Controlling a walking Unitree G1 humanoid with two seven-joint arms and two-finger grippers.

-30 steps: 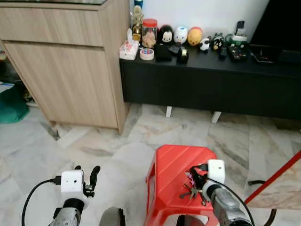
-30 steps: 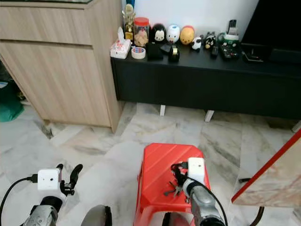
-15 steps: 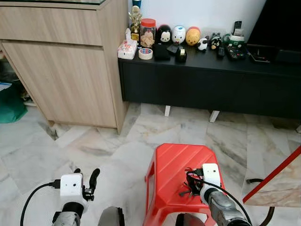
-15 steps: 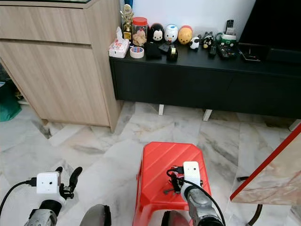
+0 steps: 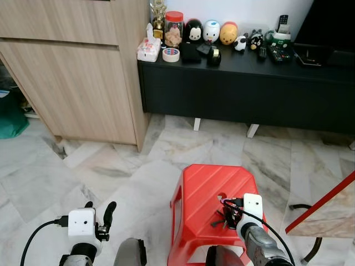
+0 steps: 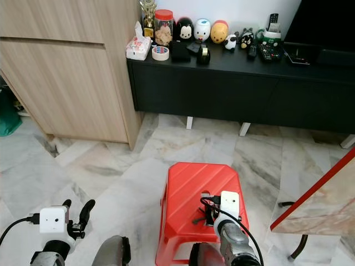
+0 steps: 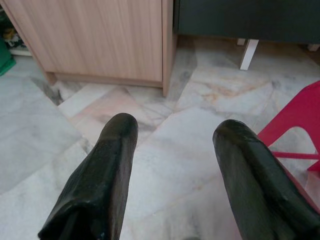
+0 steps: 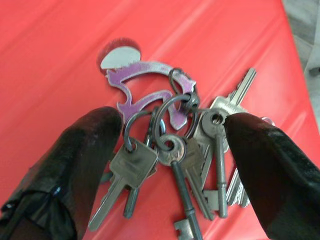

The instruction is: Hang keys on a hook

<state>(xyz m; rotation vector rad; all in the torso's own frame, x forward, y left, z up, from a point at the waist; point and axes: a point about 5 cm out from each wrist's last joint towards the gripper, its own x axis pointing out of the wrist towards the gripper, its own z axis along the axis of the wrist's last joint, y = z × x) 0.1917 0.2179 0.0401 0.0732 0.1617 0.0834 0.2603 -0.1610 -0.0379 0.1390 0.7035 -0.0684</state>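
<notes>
keys (image 8: 176,150) lie between the spread right hand (image 8: 172,165) fingers (on stool (image 5: 205,188)).

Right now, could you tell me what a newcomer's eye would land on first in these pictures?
The bright red stool on the pale marble floor stands out first, with a bunch of keys lying on its seat. The right gripper hangs just above them, fingers open on either side of the bunch. Behind, a row of small toy figures lines the black cabinet.
</notes>
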